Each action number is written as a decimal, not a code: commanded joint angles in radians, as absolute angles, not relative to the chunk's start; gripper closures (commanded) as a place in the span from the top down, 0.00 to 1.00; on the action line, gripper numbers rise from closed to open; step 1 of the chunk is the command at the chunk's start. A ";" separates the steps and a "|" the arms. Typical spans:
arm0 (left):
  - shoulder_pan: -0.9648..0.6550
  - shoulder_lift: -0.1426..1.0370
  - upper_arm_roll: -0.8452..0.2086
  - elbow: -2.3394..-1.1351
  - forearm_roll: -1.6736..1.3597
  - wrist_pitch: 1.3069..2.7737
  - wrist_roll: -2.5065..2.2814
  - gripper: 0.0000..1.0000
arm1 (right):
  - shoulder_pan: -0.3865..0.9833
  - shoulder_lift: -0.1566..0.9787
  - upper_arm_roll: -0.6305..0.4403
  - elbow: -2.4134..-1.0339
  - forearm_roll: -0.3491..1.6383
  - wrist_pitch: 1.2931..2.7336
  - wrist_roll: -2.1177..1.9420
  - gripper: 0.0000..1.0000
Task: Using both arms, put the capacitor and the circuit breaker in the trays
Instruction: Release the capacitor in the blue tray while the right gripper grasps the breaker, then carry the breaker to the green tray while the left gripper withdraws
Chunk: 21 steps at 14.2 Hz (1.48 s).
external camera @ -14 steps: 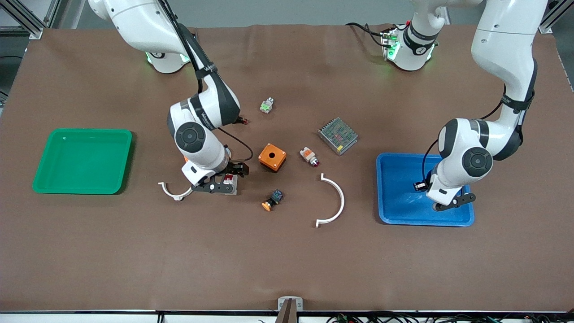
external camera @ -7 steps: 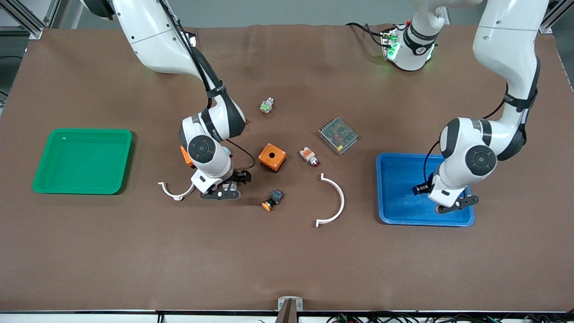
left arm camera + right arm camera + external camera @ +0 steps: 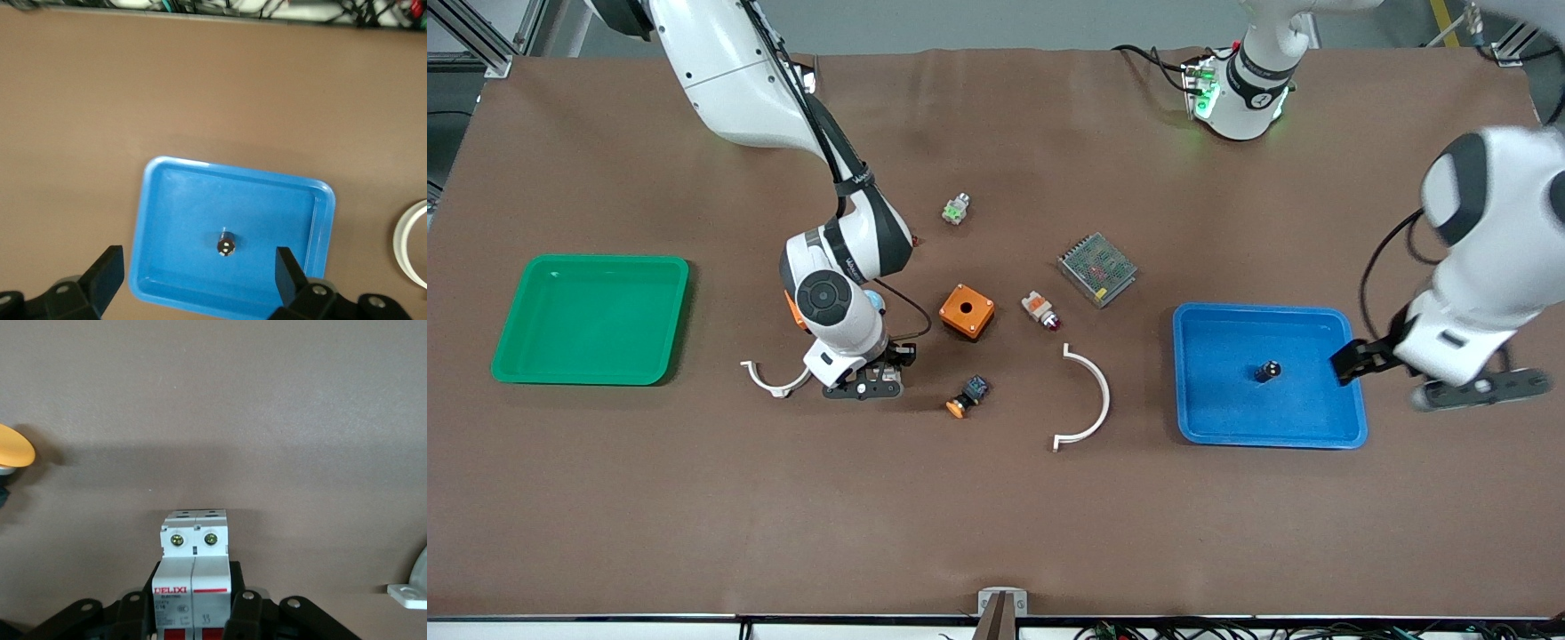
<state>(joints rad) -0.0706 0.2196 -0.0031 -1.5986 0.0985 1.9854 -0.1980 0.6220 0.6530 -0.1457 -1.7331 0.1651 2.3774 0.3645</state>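
In the blue tray (image 3: 1209, 427) — capacitor (image 3: 1267, 370); right gripper (image 3: 193, 613) clamps circuit breaker (image 3: 194, 570).

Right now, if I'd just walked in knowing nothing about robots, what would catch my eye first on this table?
Probably the bright blue tray toward the left arm's end of the table, with the tiny black capacitor standing alone in it while the left gripper hangs open above. Next, the right gripper, down at the table between a white half-ring clamp and an orange-capped push button, closed on the white circuit breaker.
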 commanded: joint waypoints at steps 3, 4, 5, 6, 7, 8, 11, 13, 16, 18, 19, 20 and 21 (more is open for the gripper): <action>-0.058 0.120 -0.021 -1.525 0.091 1.795 -0.160 1.00 | 0.611 0.597 -0.162 -1.634 0.179 2.159 0.344 0.13; -0.058 0.095 -0.023 -1.525 0.080 1.761 -0.158 1.00 | 0.592 0.565 -0.172 -1.603 0.178 2.069 0.342 0.14; -0.058 0.081 -0.023 -1.525 0.071 1.741 -0.156 1.00 | 0.566 0.530 -0.172 -1.579 0.173 1.987 0.341 0.14; -0.058 0.063 -0.021 -1.525 0.061 1.715 -0.147 1.00 | 0.531 0.491 -0.172 -1.550 0.173 1.891 0.339 0.14; -0.061 0.043 -0.018 -1.528 0.052 1.703 -0.123 1.00 | 0.500 0.456 -0.172 -1.525 0.172 1.803 0.333 0.14; -0.064 0.026 -0.017 -1.532 0.051 1.678 -0.094 1.00 | 0.462 0.422 -0.175 -1.504 0.167 1.717 0.296 0.14; -0.058 -0.005 -0.023 -1.540 0.049 1.563 -0.034 1.00 | 0.324 0.345 -0.210 -1.494 0.150 1.579 0.097 0.15; -0.017 -0.017 -0.075 -1.546 0.049 1.542 -0.032 1.00 | 0.209 0.333 -0.224 -1.503 0.129 1.545 -0.059 0.15; 0.018 -0.031 -0.127 -1.566 0.049 1.540 -0.035 1.00 | 0.024 0.344 -0.224 -1.543 0.078 1.558 -0.254 0.15; 0.018 -0.040 -0.132 -1.574 0.049 1.540 -0.035 1.00 | -0.069 0.350 -0.224 -1.572 0.043 1.607 -0.337 0.15; 0.017 -0.041 -0.132 -1.575 0.049 1.540 -0.034 1.00 | -0.101 0.351 -0.224 -1.604 0.037 1.650 -0.378 0.15; 0.012 -0.043 -0.133 -1.575 0.049 1.539 -0.034 1.00 | -0.132 0.351 -0.224 -1.644 0.037 1.704 -0.423 0.15; 0.012 -0.044 -0.133 -1.575 0.046 1.536 -0.034 1.00 | -0.153 0.354 -0.224 -1.676 0.037 1.754 -0.452 0.15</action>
